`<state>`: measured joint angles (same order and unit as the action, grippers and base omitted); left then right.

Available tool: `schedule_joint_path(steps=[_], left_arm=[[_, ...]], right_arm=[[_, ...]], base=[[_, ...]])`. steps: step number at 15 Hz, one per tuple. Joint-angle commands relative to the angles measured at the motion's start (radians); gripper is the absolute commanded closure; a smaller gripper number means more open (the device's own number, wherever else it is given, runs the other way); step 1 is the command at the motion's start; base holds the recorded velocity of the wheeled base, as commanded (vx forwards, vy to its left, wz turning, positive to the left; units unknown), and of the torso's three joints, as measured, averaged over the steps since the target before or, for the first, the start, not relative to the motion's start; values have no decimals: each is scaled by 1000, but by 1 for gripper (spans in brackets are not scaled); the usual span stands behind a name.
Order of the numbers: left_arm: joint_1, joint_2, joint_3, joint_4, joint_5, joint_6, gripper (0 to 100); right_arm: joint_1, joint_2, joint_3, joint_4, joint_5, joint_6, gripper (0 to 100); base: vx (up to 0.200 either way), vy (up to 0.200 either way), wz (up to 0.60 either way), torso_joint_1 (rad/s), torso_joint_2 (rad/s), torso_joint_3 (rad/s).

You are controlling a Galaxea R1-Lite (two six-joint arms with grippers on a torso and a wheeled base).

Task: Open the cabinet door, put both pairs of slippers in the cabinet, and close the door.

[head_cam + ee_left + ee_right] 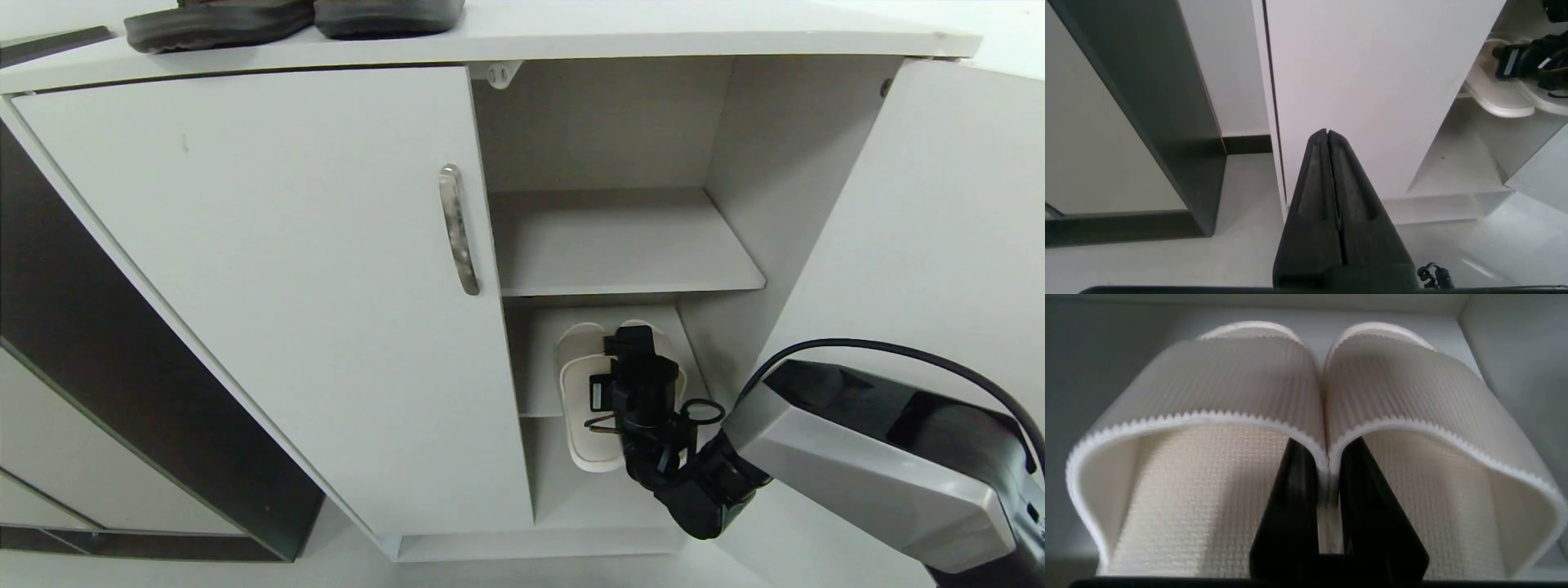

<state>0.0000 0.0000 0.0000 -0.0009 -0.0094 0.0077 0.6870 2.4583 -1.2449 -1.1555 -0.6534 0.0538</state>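
1. My left gripper is closed on nothing, its two fingers pressed flat together. It hangs above the pale floor in front of the cabinet's shut door.
2. My right arm lies across the lower right of the head view. Its right gripper sits low and right of centre in that frame, inside the open half of the cabinet.
3. That gripper is clamped on the white slippers. In the right wrist view one finger goes under each strap, and the two fingers pinch the inner strap edges together.
4. The white slippers lie side by side with their toes pointing into the cabinet, over the lower shelf. Their heels stick out past the shelf's front edge. I cannot tell whether the soles rest on the shelf.
5. The cabinet is white. Its left door is shut and fills the left and centre of the head view, with a metal handle upright near the door's right edge. The right door stands swung open at the right of the frame.
6. The dark slippers lie side by side on the cabinet top, at the upper left of the head view, well apart from both my grippers.
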Motion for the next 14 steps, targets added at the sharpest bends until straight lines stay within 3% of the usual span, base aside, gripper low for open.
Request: schedule_joint_path(steps=[1,9,14], left_arm=[[0,2,0,-1,0,0,100],[0,2,0,-1,2,-2,100],[0,2,0,-1,2,-2,100]], right_arm=[[-24,47,-71,28,1,0,100],[-72,90,-318,214,29,1,100],[-76,136,-377,235,29,0,100]], base=[[0,0,0,0,0,0],[0,0,0,0,0,0],[0,0,0,0,0,0]])
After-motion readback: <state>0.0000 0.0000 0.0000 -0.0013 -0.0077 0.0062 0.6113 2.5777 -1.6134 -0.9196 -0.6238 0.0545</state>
